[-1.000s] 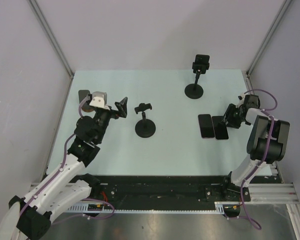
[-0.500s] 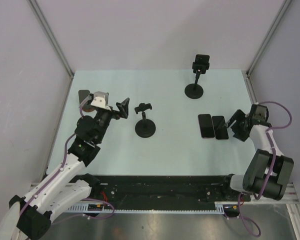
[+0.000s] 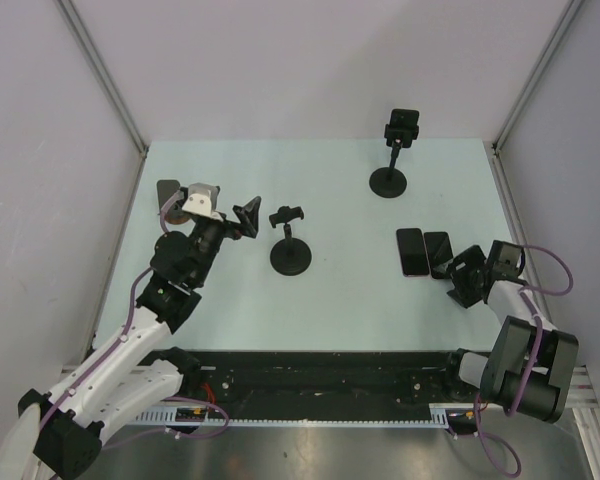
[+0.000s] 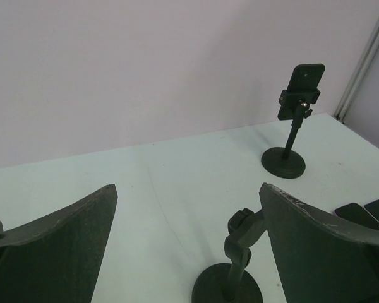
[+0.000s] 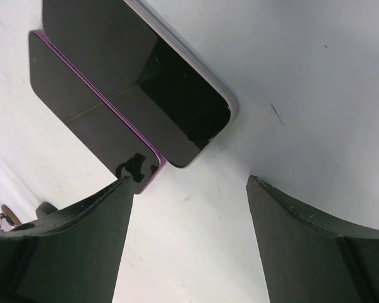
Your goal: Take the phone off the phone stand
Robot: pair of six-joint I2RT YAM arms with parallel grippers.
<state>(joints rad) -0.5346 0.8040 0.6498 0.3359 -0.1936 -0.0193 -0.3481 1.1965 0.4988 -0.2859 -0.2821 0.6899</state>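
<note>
Plainly right gripper (image 5: 189,184) spread beside phones (image 5: 177,107).

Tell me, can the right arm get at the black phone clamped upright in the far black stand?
Probably yes, if it stretches: the right gripper is open and empty, and nothing tall stands between it and the black phone in the far black stand.
</note>
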